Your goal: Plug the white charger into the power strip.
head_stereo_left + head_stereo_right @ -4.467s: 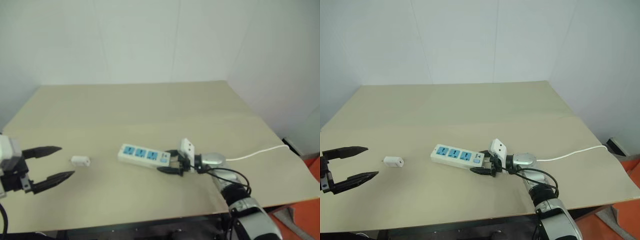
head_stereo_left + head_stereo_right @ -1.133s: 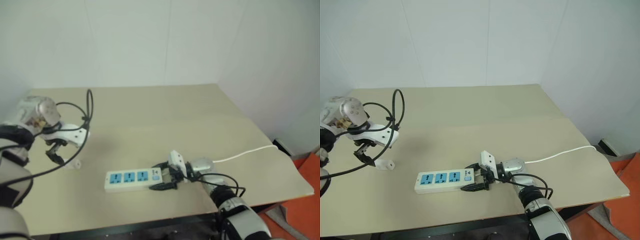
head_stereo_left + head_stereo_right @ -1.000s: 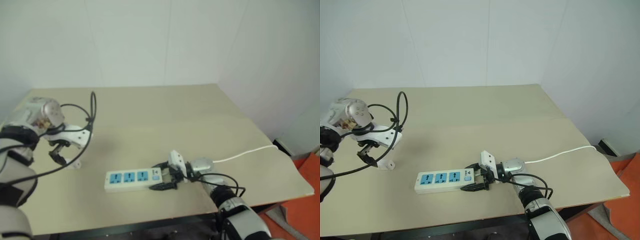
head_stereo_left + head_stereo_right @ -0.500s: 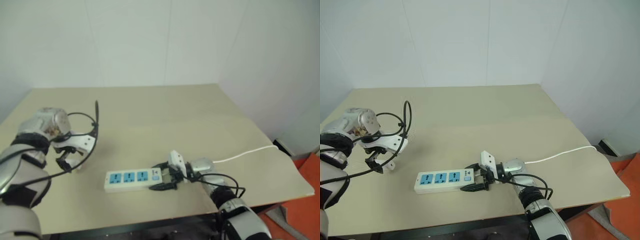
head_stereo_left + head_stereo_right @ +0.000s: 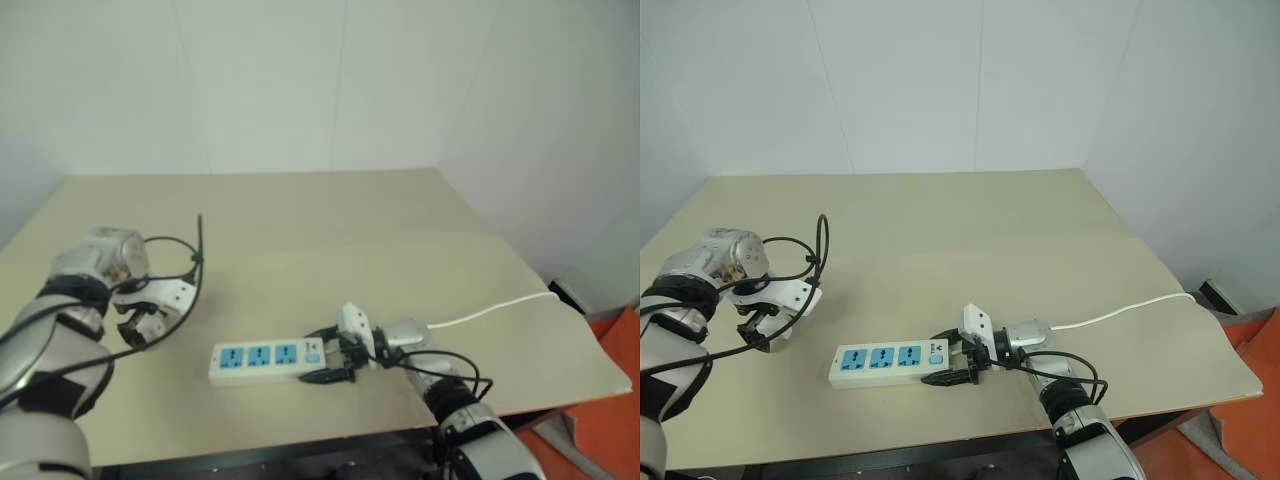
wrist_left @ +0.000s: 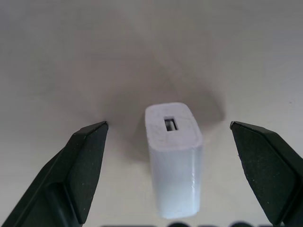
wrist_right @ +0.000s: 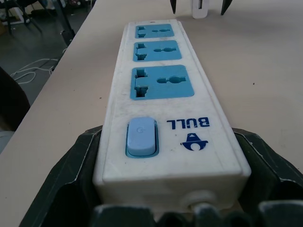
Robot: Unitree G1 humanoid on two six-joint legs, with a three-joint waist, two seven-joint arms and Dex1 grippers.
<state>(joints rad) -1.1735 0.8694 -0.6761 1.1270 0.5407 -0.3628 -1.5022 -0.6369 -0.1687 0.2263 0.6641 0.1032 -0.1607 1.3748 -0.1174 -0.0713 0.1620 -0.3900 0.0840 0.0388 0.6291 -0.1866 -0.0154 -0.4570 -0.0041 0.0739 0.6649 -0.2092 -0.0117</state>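
1. Left gripper (image 6: 168,130) spread wide, straddling the white charger (image 6: 174,158) on the surface (image 5: 970,230), not touching.
2. Right gripper (image 7: 168,208) clamped on the power strip (image 7: 163,109) at its switch end.

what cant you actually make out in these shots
- White charger: its prongs are not visible in the left wrist view, and in the head views the left gripper covers it.
- Power strip: its cord outlet is cut off by the right wrist view's bottom edge.
- Right gripper: whether its fingers press the strip's sides is too small to tell in the head views.
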